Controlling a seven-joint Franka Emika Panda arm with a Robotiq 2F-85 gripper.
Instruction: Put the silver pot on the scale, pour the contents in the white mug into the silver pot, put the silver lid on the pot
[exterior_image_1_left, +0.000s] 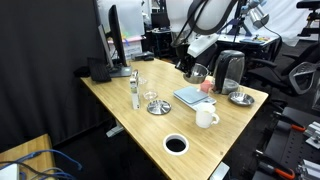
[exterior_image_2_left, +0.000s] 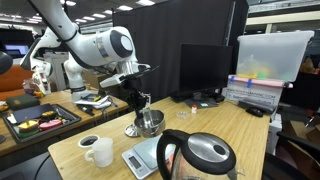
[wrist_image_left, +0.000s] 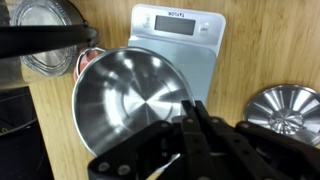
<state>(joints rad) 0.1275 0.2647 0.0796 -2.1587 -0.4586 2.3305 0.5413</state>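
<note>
The tool (wrist_image_left: 197, 108) is reaching down at the near rim of the silver pot (wrist_image_left: 130, 95), its fingers drawn together and clamping on that rim, one inside the wall and one outside. The silver pot is held tilted just beside the scale (wrist_image_left: 180, 45) in the wrist view, its rim overlapping one edge of the platform but not resting on it; it is clear of the bench (exterior_image_1_left: 130, 125). The silver lid (wrist_image_left: 285, 108) is lying knob-up on the bench at the other side of the scale. In an exterior view the white mug (exterior_image_1_left: 205, 117) is standing upright near the scale's front edge, and the kettle (exterior_image_1_left: 230, 70) is standing behind the scale.
</note>
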